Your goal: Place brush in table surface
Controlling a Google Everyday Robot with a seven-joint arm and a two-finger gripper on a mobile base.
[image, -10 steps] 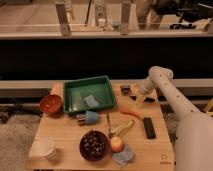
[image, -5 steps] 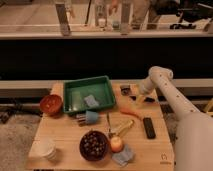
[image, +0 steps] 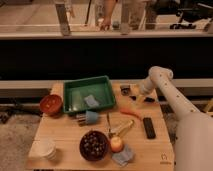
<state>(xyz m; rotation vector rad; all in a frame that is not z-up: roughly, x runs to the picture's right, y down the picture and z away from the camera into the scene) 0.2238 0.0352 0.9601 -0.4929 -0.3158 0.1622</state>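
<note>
Light-wood bench (image: 65,145) is seen w/ green tray (image: 86,80) at its rear left. Gripper (image: 135,95) is held low over the bench's rear right edge; whether it is open or holding anything cannot be told. What is judged the brush (image: 89,118), blue-bodied w/ bristles at left, lies on the bench just in front of the tray, well apart from the gripper. Prob. light, rigid plastic; best gripped across the body, not the soft bristles.

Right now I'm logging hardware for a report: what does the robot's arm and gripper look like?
The arm is smooth, off-white and tubular, with a rounded joint housing at its far end. No cables show on it, but a row of small dark dots does. The gripper at the table surface's far right edge is small and dark.
</note>
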